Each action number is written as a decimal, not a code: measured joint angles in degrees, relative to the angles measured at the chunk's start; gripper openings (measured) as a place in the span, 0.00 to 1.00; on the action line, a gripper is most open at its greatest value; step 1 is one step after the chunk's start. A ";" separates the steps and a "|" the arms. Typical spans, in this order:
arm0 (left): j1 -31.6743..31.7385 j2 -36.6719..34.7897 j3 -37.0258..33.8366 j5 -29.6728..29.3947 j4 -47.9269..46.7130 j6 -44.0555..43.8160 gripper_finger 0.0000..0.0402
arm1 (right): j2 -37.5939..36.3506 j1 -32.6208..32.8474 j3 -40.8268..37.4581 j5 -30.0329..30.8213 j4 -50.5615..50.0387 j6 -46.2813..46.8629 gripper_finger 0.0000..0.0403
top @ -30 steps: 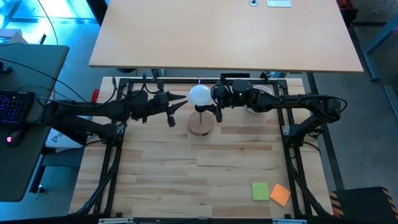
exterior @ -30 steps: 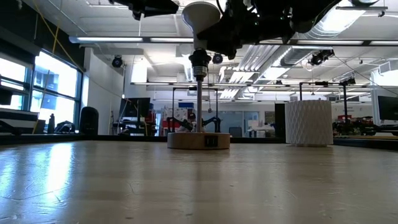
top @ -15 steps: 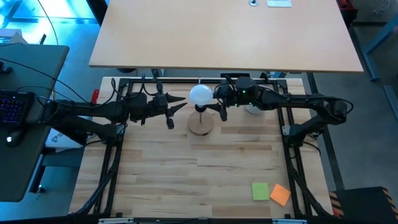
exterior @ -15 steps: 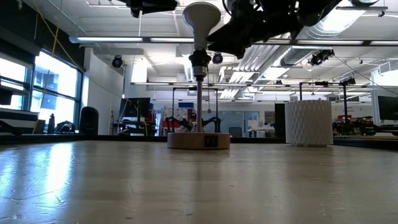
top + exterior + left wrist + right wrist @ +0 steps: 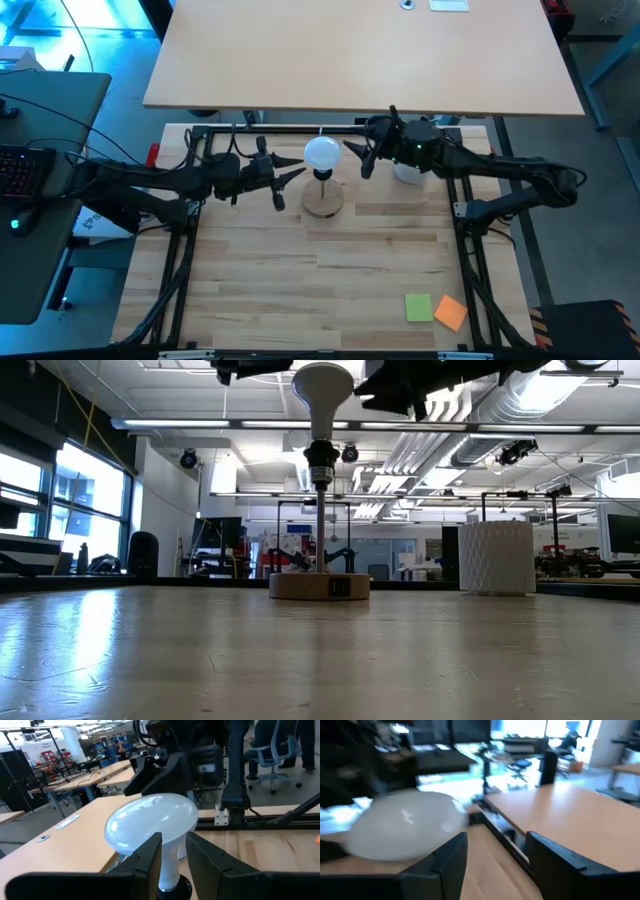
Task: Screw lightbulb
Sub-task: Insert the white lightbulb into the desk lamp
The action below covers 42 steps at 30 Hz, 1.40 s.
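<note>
high view: right gripper [image 5: 359,160] jaws spread, holding nothing, just beside the lightbulb [image 5: 322,153] but apart. left gripper [image 5: 285,184] jaws narrowly parted, also clear of it. bulb sits upright in the black socket [image 5: 320,458] atop the wooden stand [image 5: 319,585] (low view crops both grippers at the frame top).

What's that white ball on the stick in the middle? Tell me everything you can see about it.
It is a lightbulb: a smooth, frosted white globe that narrows to a pale neck. It stands upright, neck down in a black socket on a thin post rising from a round wooden base. It is unlit. The left end effector and right end effector flank it, both clear of the glass.
</note>
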 joint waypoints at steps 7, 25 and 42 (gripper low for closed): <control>0.81 1.69 -0.02 -0.35 1.06 0.61 0.21 | 0.25 3.26 0.00 -0.78 -0.62 0.10 0.49; 1.05 -1.11 0.02 -2.81 -1.52 2.89 0.21 | -3.63 7.04 0.00 9.03 -4.29 1.38 0.49; 5.43 1.59 0.00 -0.70 1.16 3.61 0.21 | -2.08 6.85 0.00 -0.80 -5.08 4.11 0.49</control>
